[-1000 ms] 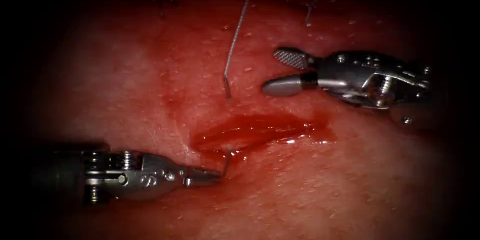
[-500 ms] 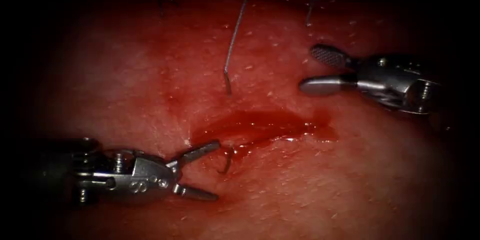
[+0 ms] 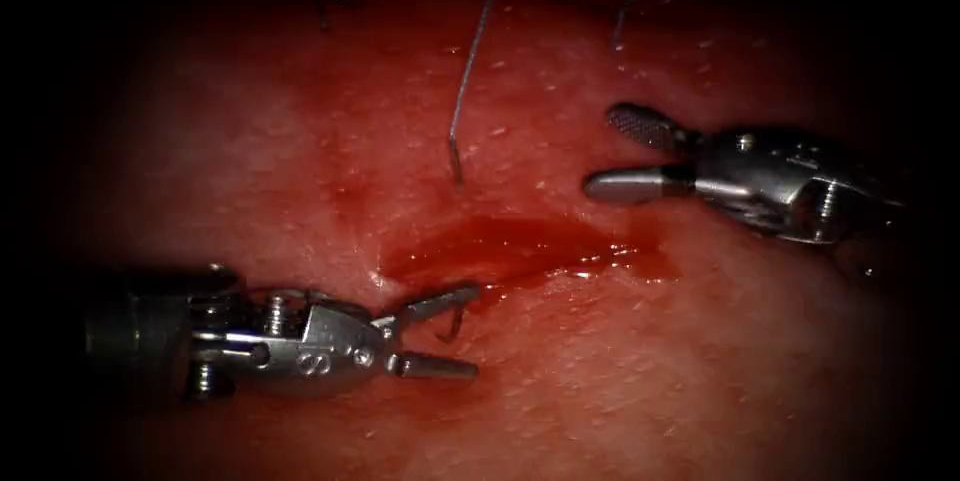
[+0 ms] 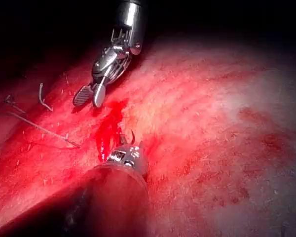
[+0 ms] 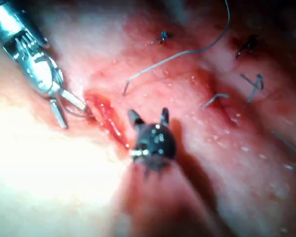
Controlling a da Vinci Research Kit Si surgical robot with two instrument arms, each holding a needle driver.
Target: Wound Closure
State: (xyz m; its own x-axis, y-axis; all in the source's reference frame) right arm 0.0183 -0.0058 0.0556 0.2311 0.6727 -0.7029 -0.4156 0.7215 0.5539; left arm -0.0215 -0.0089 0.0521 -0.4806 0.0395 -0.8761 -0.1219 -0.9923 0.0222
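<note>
Steel jaws of the left tool (image 3: 455, 331) are spread apart at the near, left end of the cut (image 3: 520, 251), with nothing held between them; the upper jaw lies along the cut's lower lip and the lower jaw rests over the tissue (image 3: 640, 381) below it. Between these open jaws the needle (image 3: 455, 324) is seen as a short dark curve standing out of the tissue just below the left end of the cut, its remaining length buried; in the left wrist view the exposed hook (image 4: 132, 137) rises just beyond that tool's tip (image 4: 130, 148). Red fluid (image 3: 600, 259) is pooled along the cut and spreads toward its right end. Beyond the cut, a strand of thread (image 3: 470, 81) runs down from the far edge and ends in a small bend on the tissue just above the cut, touched by neither tool. Further right and above the cut's right end, the right tool (image 3: 615, 156) is held with its jaws wide apart and empty, clear of the thread and the needle. At the far edge, a cut end of thread (image 3: 640, 1) and dark earlier stitches (image 5: 160, 35) are seen on the tissue.
</note>
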